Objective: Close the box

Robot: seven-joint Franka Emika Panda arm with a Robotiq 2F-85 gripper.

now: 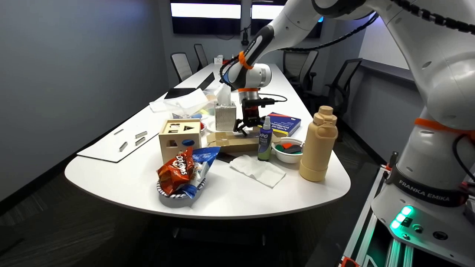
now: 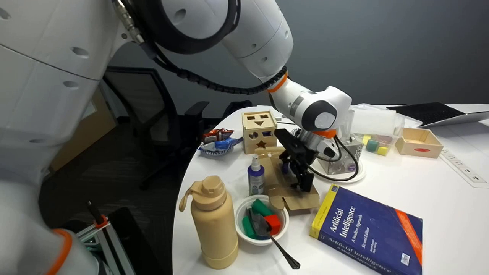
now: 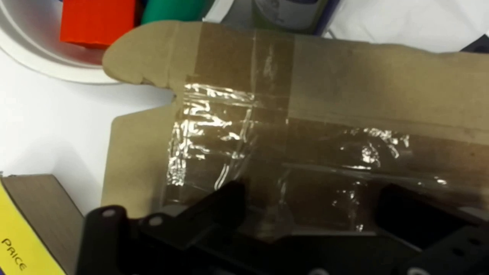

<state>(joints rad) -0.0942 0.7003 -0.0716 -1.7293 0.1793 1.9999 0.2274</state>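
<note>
The box is a low tan cardboard carton with brown tape and shows in both exterior views (image 1: 232, 144) (image 2: 272, 168). In the wrist view its taped top (image 3: 344, 84) fills much of the picture. An end flap (image 3: 131, 152) and a rounded flap (image 3: 141, 53) stick out at its left end, with a notch between them. My gripper shows in both exterior views (image 1: 243, 129) (image 2: 295, 177), pointing down over the box. In the wrist view its fingers (image 3: 313, 191) are wide apart, with nothing held between them. Whether they touch the cardboard I cannot tell. The box's near part is hidden behind the fingers.
A spray bottle (image 2: 256, 177) and a white bowl (image 2: 241, 229) of blocks with a spoon stand close beside the box. A blue book (image 2: 366, 229), a tissue box (image 1: 225, 116), a wooden cube (image 1: 174, 142), a tan jug (image 1: 318, 148) and a snack basket (image 1: 182, 194) surround it.
</note>
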